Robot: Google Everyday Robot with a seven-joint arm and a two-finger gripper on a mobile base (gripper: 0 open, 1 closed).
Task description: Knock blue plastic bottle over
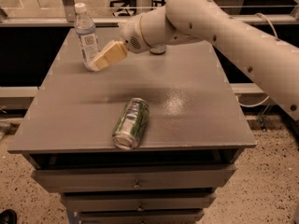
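Observation:
The blue plastic bottle stands upright at the far left of the grey table, with a white cap and a pale label. My gripper reaches in from the right, and its cream fingertips are at the bottle's lower right side, in the air in front of it, not touching it. The white arm stretches across the back of the table behind it.
A green-and-silver soda can lies on its side near the table's front edge. Another can at the back is mostly hidden behind the arm. Drawers sit under the tabletop. A glass railing runs behind the table.

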